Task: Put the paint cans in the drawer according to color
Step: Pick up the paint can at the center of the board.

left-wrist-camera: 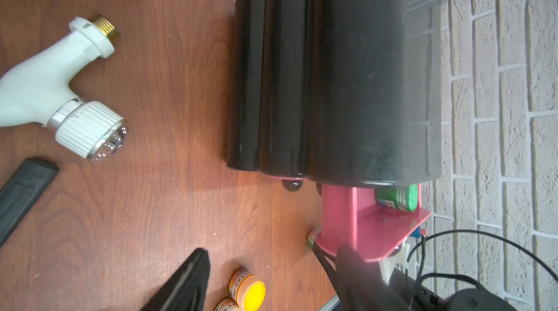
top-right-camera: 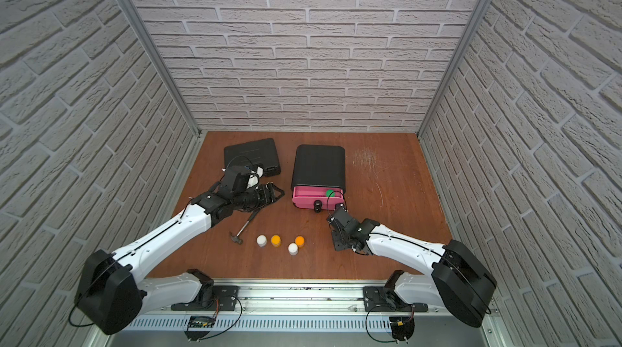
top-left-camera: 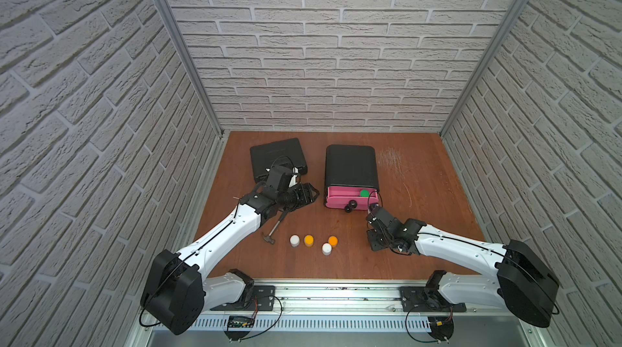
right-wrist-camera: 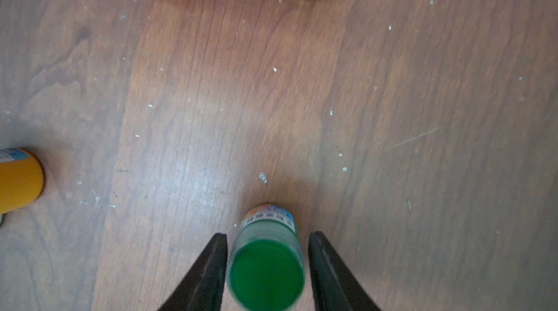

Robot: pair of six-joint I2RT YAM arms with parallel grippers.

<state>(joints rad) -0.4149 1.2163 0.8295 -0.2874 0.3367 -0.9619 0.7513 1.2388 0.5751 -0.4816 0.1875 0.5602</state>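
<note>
Right gripper point(right-wrist-camera: 267, 235) straddles the green paint can point(right-wrist-camera: 265, 273) on the table point(right-wrist-camera: 422, 113) near-right of the open drawer point(top-left-camera: 343, 200), fingers narrowly apart: close squarely on its body, lift straight; left gripper point(top-left-camera: 313, 194) waits, fingers apart

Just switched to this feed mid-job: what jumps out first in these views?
The pink top drawer stands pulled out of the black chest in the middle of the table, with one green can inside. Just in front of it, the right gripper straddles a second green can upright on the table, jaws close on either side. Two white cans and two orange cans stand nearer the front edge.
</note>
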